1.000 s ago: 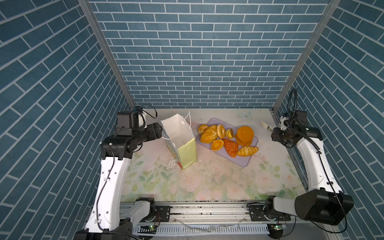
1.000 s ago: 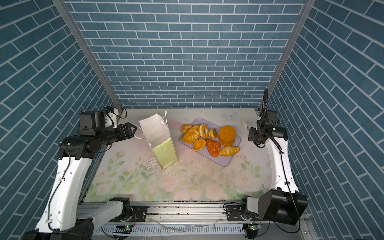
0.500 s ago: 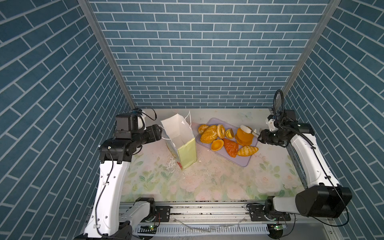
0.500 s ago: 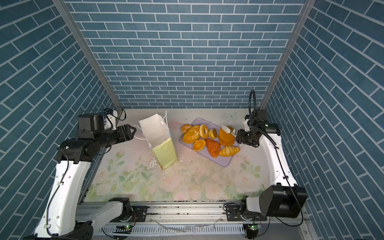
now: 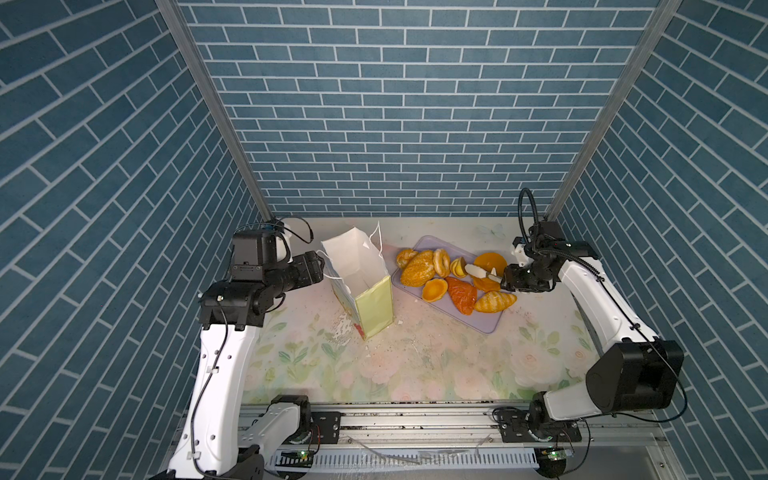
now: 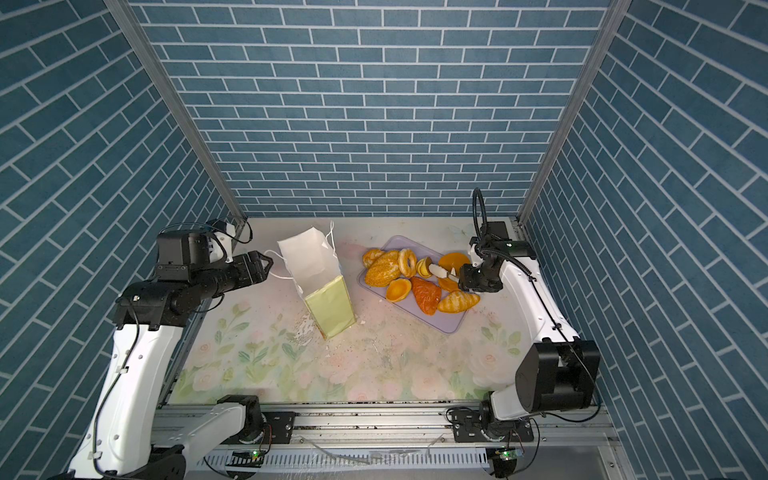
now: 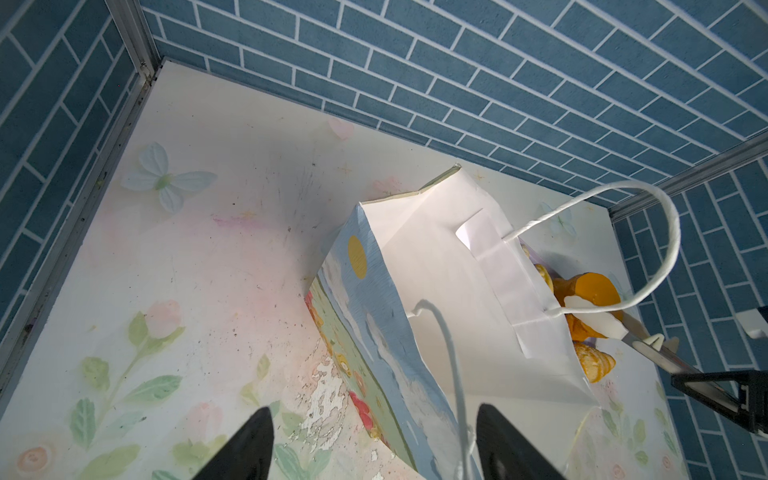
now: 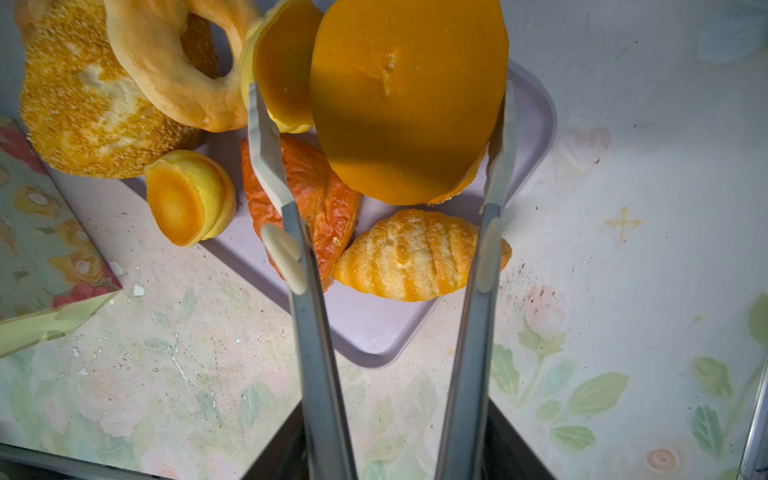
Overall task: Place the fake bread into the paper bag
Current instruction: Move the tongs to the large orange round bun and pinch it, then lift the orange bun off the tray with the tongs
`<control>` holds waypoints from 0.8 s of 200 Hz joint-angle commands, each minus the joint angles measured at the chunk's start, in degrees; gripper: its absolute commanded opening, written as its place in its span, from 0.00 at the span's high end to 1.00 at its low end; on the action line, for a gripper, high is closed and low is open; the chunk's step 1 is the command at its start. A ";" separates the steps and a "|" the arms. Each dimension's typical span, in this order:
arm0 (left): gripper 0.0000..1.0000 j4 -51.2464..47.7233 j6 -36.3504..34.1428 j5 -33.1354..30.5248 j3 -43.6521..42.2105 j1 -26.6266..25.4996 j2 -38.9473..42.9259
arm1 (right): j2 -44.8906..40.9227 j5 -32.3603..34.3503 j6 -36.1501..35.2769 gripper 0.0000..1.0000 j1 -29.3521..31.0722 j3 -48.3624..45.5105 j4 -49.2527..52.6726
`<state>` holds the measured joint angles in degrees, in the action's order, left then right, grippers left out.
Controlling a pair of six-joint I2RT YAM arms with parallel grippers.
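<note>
Bread pancakes [image 8: 407, 95] sit between tongs [image 8: 316, 332] your right jaws clench, likely for lifting; released left jaws flank the handle [image 7: 453, 374] of the bag [image 7: 449, 291].

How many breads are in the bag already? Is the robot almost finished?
Barely started. No bread shows inside the paper bag. The right hand holds tongs around the round orange pancake stack. The left hand is open beside the bag's cord handle. The other breads sit on the tray.
</note>
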<state>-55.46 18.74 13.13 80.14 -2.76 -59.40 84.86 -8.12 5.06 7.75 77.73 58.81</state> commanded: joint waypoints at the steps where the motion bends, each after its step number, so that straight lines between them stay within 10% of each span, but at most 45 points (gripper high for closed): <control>1: 0.22 0.09 0.32 0.23 -0.95 -0.16 0.76 | 1.46 4.16 -0.60 0.44 1.16 1.24 -1.50; 160: 0.22 -3.62 -1.33 -2.12 4.39 -2.44 -3.72 | -12.03 7.92 1.53 0.69 3.24 8.39 -0.31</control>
<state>-57.82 18.35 12.10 82.48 -3.81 -62.67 78.52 0.03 5.32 10.50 80.68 59.51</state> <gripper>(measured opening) 0.783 0.401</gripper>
